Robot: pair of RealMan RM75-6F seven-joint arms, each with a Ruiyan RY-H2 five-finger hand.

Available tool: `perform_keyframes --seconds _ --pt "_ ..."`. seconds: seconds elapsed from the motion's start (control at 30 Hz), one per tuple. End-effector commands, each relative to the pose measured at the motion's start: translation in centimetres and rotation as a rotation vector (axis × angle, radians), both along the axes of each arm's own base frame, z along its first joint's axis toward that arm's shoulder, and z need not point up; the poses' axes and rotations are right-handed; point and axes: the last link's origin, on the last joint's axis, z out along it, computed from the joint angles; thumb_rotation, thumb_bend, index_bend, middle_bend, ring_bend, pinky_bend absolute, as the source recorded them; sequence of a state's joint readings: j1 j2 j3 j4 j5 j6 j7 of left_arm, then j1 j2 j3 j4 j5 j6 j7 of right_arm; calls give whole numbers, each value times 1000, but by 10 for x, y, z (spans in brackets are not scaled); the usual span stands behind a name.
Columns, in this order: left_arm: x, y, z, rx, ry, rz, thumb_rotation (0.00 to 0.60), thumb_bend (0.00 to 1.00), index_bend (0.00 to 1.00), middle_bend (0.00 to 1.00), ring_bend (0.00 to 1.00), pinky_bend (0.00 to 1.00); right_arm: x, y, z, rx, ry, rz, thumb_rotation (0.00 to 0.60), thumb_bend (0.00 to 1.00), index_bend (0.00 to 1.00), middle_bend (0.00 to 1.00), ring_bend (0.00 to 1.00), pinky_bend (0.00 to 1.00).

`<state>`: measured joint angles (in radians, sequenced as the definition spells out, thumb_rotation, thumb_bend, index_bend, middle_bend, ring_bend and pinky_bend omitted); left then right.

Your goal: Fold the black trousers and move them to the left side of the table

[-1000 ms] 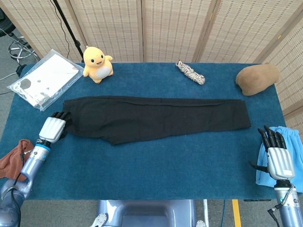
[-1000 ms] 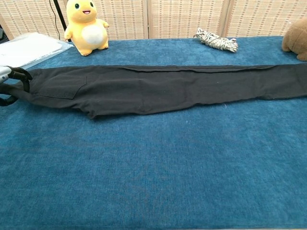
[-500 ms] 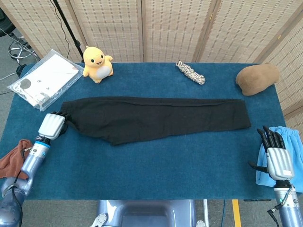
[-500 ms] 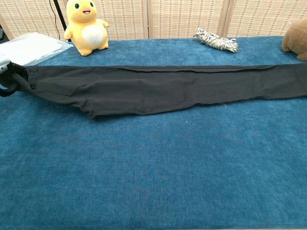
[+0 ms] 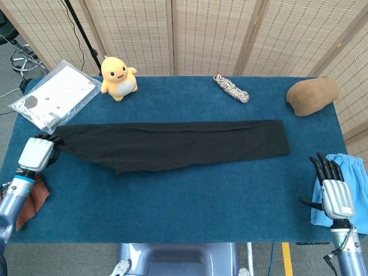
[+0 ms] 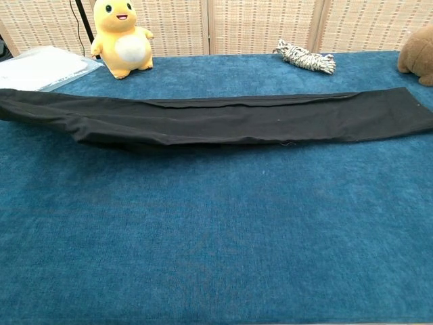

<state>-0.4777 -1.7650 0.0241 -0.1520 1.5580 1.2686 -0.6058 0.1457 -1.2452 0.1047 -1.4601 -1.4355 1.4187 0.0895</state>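
While the left hand (image 5: 35, 153) sits at the left edge of the counter (image 5: 190, 195), its fingers are wrapped tight around one end of the black trousers (image 5: 167, 145). That end is bunched up and pulled to a point where the hand holds it. The trousers are folded in half lengthwise. They lie stretched out in one long strip across the middle of the blue counter, from the left edge almost to the right side. In the chest view the left part of the trousers (image 6: 223, 120) looks lifted a little off the counter, and the left hand is out of that picture.

The right hand (image 5: 334, 192) is low at the right side, well apart from the trousers. Its fingers are straight and spread, and it holds nothing. It is just beside a light blue cloth (image 5: 352, 184) at the edge.

A yellow toy duck (image 5: 118, 77) stands at the back of the counter, near a clear bag with white paper (image 5: 54, 96) that hangs over the left corner. A striped rope (image 5: 232, 88) lies at the back in the middle. A brown plush toy sits at the back right. A reddish brown rag (image 5: 29, 201) shows low by the left arm.
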Motion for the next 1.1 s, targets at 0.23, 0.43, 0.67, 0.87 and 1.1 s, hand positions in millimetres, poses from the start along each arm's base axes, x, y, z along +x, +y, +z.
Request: perform_keyframes --seconds 0.23,0.43,0.67,0.87,1.1 --pt "-13 -32 47 102 -19 -65 600 732 793 556 448 476 2 0 -4 18 -2 6 600 0 37 0 0 0" --pt "-20 -48 63 112 38 -90 600 732 793 557 449 476 2 1 -5 22 -7 3 600 0 37 0 0 0" --pt "-28 -67 81 72 155 -117 600 737 794 558 450 476 3 1 -5 17 -8 3 600 0 37 0 0 0" --pt "-30 -83 97 36 277 -168 600 738 796 559 451 476 3 1 -7 24 -5 0 600 0 37 0 0 0" --pt "-40 -108 115 -1 356 -166 600 739 807 568 459 481 0 1 -8 24 -4 -9 600 0 37 0 0 0"
